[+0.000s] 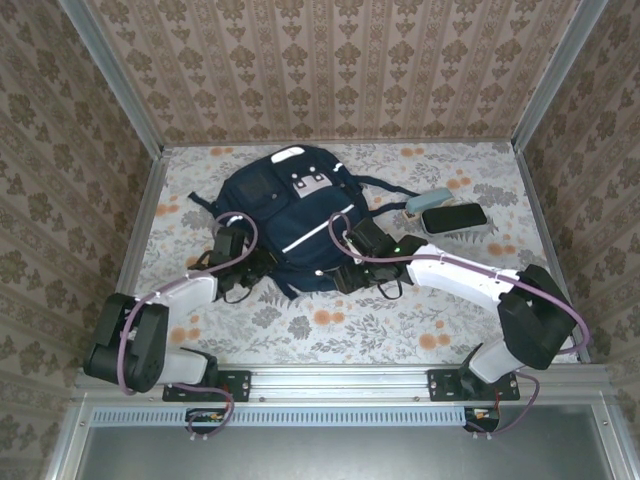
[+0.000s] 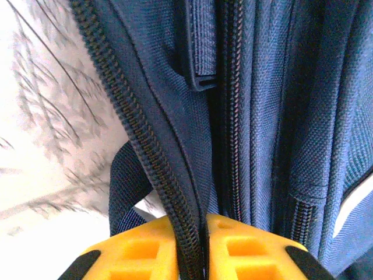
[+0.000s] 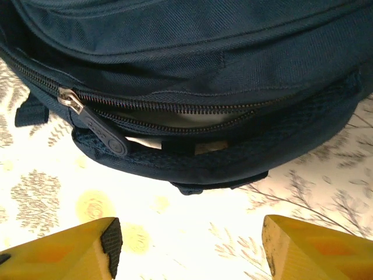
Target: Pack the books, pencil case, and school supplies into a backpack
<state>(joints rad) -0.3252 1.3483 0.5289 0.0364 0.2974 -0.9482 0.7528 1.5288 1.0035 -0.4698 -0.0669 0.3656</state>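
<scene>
Bright even light, wrist views washed out, slightly blurred

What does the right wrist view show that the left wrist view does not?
Right wrist view: a zipper pull on a partly open zipper, something pale in the gap, and the right gripper open, with nothing between its jaws. Left wrist view: the left gripper pinched on a zipper edge that runs up between its yellow fingers, and a dark strap. Both: the navy backpack and the floral table.
</scene>
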